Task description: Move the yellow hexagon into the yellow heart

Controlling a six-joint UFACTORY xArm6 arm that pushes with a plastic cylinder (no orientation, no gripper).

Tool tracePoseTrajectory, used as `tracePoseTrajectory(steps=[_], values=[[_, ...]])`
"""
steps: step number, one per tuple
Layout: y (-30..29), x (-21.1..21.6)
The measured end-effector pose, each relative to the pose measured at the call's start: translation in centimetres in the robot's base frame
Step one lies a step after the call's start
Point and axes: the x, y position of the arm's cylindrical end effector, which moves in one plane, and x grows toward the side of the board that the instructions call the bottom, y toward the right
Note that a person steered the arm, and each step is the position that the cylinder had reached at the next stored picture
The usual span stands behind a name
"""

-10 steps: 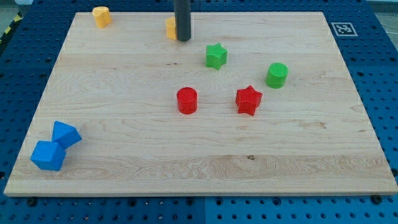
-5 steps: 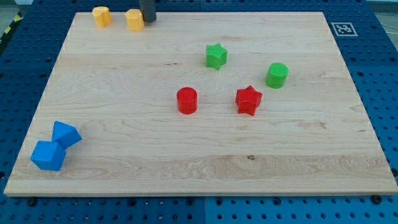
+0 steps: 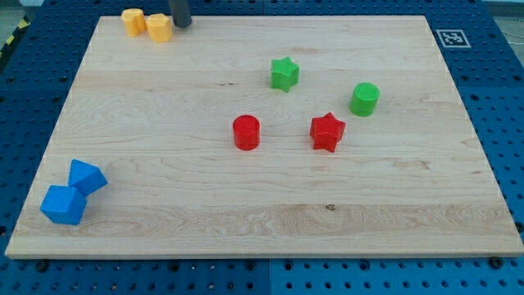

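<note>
At the bench's [image 3: 262, 205] top-left corner, the yellow hexagon [image 3: 160, 27] sat touching the yellow heart [image 3: 133, 20], on its right. My tip [image 3: 181, 25] stood just beside the hexagon's right side. There was no pincer in view, only a bare rod, so no grasp could be told.

A pale wooden board [image 3: 270, 205] with lengthwise grain fills most of the view, evenly lit with only soft shadows. It lies on a blue perforated table top [image 3: 499, 98], whose regular dark holes show along the left, right and near edges. At the far right sits a black-and-white square marker [image 3: 452, 38]. A strip of yellow-and-black hazard tape [image 3: 11, 37] crosses the far left corner.
</note>
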Motion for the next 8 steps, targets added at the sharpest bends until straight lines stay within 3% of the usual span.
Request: tracePoseTrajectory(steps=[3, 5, 8], values=[[-3.2, 0.1], [-1.5, 0.5], [-0.1, 5.8]])
